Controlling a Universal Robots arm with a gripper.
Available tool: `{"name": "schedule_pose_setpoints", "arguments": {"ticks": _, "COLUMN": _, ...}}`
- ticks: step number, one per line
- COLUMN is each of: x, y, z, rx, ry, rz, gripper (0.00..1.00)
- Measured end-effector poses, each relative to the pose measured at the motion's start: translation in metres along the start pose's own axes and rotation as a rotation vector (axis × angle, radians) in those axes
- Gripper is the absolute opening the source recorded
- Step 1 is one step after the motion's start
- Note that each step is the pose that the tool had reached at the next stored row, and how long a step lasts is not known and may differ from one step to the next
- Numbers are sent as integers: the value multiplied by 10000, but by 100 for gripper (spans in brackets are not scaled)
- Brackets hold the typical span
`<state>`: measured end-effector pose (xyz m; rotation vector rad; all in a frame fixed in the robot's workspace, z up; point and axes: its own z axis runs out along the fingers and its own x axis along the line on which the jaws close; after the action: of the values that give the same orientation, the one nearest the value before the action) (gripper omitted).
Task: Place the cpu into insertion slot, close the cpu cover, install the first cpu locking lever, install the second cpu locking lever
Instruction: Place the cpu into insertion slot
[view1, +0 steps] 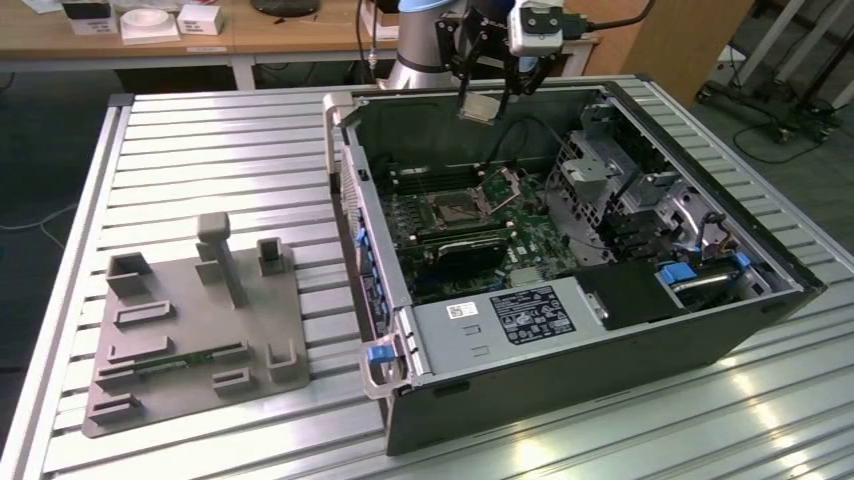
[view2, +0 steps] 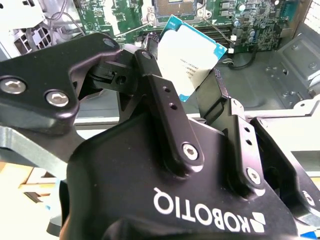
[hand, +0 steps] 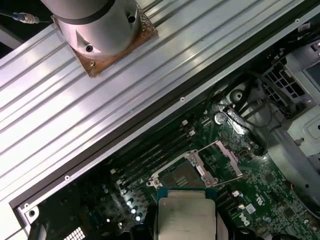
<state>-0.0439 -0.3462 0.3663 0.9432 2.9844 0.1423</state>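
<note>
- On the slatted table (view1: 200, 130), an open case (view1: 574, 390) lies on its side. A grey fixture (view1: 200, 330) sits well apart, at the exterior view's left.
- Inside the case, the motherboard (view1: 534, 250) lies flat, with a labelled grey box (view1: 514, 315) beside it.
- The gripper (view1: 483, 100) hangs above the case's far wall, its fingers pinching the cpu (view2: 192, 55) by two edges.
- The socket (hand: 177, 175) lies uncovered, its cpu cover (hand: 222, 160) tilted up.

We see the gripper (view1: 486, 92) high over the far wall of the open case (view1: 574, 390), pinching the cpu (view1: 478, 108), which hangs tilted. Below lies the motherboard (view1: 534, 250) with its bare socket (view1: 451, 212). On the exterior view's left, a grey fixture (view1: 200, 330) sits on the slatted table (view1: 214, 140).
</note>
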Motion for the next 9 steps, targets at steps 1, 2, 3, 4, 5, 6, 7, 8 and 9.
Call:
{"name": "schedule_pose_setpoints", "arguments": {"ticks": 1, "x": 0, "y": 0, "z": 0, "rx": -1, "ry": -2, "rz": 25, "gripper": 54}}
{"name": "schedule_pose_setpoints", "arguments": {"ticks": 2, "x": 0, "y": 0, "z": 0, "rx": -2, "ry": -4, "rz": 48, "gripper": 54}}
{"name": "schedule_pose_setpoints", "arguments": {"ticks": 3, "x": 0, "y": 0, "z": 0, "rx": -2, "ry": -7, "rz": 75, "gripper": 54}}
{"name": "schedule_pose_setpoints", "arguments": {"ticks": 4, "x": 0, "y": 0, "z": 0, "rx": -3, "ry": -9, "rz": 98, "gripper": 54}}
{"name": "schedule_pose_setpoints", "arguments": {"ticks": 5, "x": 0, "y": 0, "z": 0, "rx": -3, "ry": -11, "rz": 122, "gripper": 54}}
{"name": "schedule_pose_setpoints", "arguments": {"ticks": 6, "x": 0, "y": 0, "z": 1, "rx": -4, "ry": -13, "rz": 146, "gripper": 54}}
{"name": "schedule_pose_setpoints", "arguments": {"ticks": 7, "x": 0, "y": 0, "z": 1, "rx": -5, "ry": -15, "rz": 171, "gripper": 54}}
{"name": "schedule_pose_setpoints", "arguments": {"ticks": 8, "x": 0, "y": 0, "z": 0, "rx": -4, "ry": -18, "rz": 195, "gripper": 54}}
{"name": "schedule_pose_setpoints", "arguments": {"ticks": 9, "x": 0, "y": 0, "z": 0, "rx": -5, "ry": -20, "rz": 222, "gripper": 54}}
